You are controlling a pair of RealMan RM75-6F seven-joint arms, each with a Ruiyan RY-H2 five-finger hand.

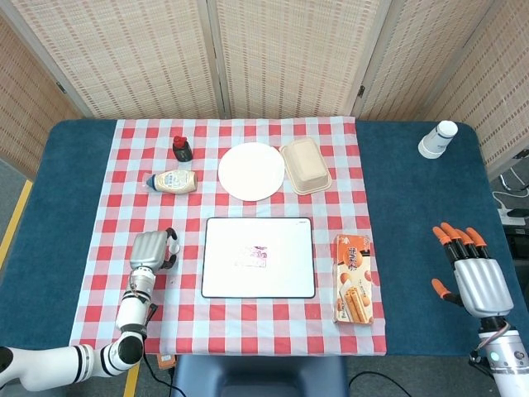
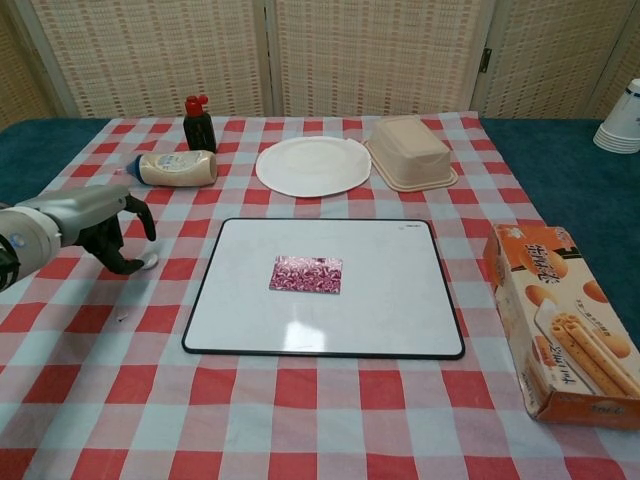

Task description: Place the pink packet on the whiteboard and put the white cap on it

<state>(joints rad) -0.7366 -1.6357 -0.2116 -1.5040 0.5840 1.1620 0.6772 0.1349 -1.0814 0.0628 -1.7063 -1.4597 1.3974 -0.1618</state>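
The pink packet lies flat near the middle of the whiteboard. Left of the board, the small white cap rests on the checked cloth. My left hand is low over the cap, fingers curled down with their tips right at it. The cap shows almost whole between the thumb and fingertips, and no grip on it is visible. My right hand hovers over the blue table at the far right, fingers spread and holding nothing.
A biscuit box lies right of the board. Behind the board are a white plate, a beige container, a mayonnaise bottle on its side and a dark sauce bottle. Stacked paper cups stand far right.
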